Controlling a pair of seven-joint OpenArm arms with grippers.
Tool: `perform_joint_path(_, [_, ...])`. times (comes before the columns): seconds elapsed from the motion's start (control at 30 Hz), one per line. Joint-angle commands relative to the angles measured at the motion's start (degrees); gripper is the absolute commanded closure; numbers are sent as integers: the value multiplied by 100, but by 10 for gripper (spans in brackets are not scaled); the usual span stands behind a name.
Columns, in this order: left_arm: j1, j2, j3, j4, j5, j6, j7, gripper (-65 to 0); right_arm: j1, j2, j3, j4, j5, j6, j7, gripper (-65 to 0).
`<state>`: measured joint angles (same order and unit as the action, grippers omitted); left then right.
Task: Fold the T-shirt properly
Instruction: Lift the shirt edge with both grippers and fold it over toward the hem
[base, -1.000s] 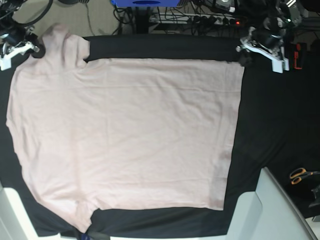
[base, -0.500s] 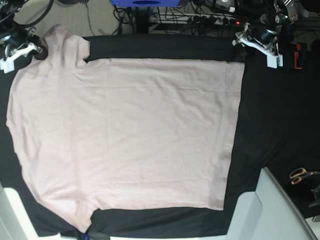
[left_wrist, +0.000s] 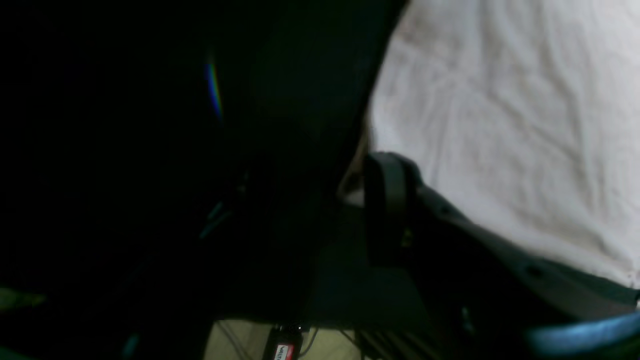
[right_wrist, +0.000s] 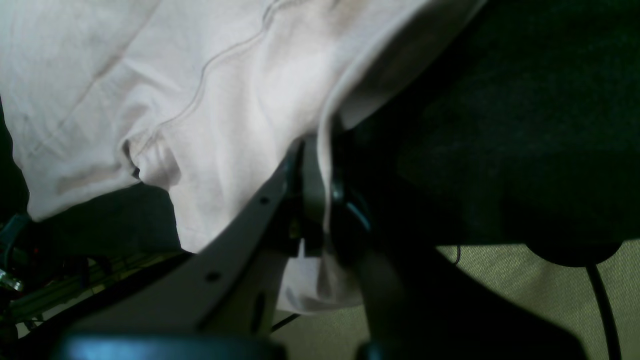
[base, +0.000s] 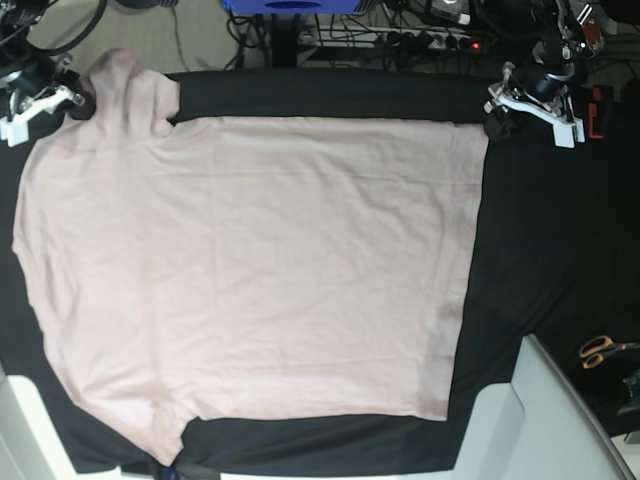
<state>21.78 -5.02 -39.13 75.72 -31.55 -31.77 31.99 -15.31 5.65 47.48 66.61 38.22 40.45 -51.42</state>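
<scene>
The pale pink T-shirt (base: 250, 260) lies spread flat on the black table cloth (base: 545, 230), its hem toward the right of the base view. My right gripper (base: 75, 103) sits at the far left corner, shut on the sleeve edge. The right wrist view shows that fabric (right_wrist: 225, 100) pinched between the gripper's (right_wrist: 315, 185) jaws, a bit hanging below. My left gripper (base: 497, 117) hovers at the far hem corner, open. In the left wrist view the gripper (left_wrist: 320, 200) shows one dark finger (left_wrist: 385, 210) beside the shirt's (left_wrist: 500, 125) edge; the other is lost in shadow.
Orange-handled scissors (base: 600, 350) lie at the right edge. A pale grey-white block (base: 545, 420) fills the near right corner. Cables and a power strip (base: 420, 40) run behind the table, with a blue object (base: 290, 5) at the far edge.
My left gripper pulled back toward the far edge, then returned to the right beside the hem corner. The T-shirt and my right gripper have not moved.
</scene>
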Motion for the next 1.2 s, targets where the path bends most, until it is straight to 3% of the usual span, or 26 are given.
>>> perform_joint_path(0.0, [15, -48, 23, 72, -67, -54, -73, -280, -38, 20, -23, -2, -195, -45, -120, -5])
perform_joint_path(0.17, [-81, -65, 366, -25, -67, -54, -73, -280, -47, 20, -23, -2, -195, -45, -120, -5])
perform_joint_path(0.7, [-292, -65, 551, -667, -67, -54, -73, -272, -47, 28, -23, -2, -204, -45, -120, -5])
perform_joint_path(0.77, [-292, -65, 551, -667, -67, -54, -73, -230, -47, 28, -23, -2, -204, -45, -120, -5])
perform_joint_path(0.9, [-292, -74, 551, -667, -67, -54, -56, 0, -38, 28, -23, -2, -204, -45, -120, -5])
perform_joint_path(1.17, [-275, -74, 560, -597, -85, -54, -47, 0, -21, 28, -32, 16, -204, -45, -120, -5])
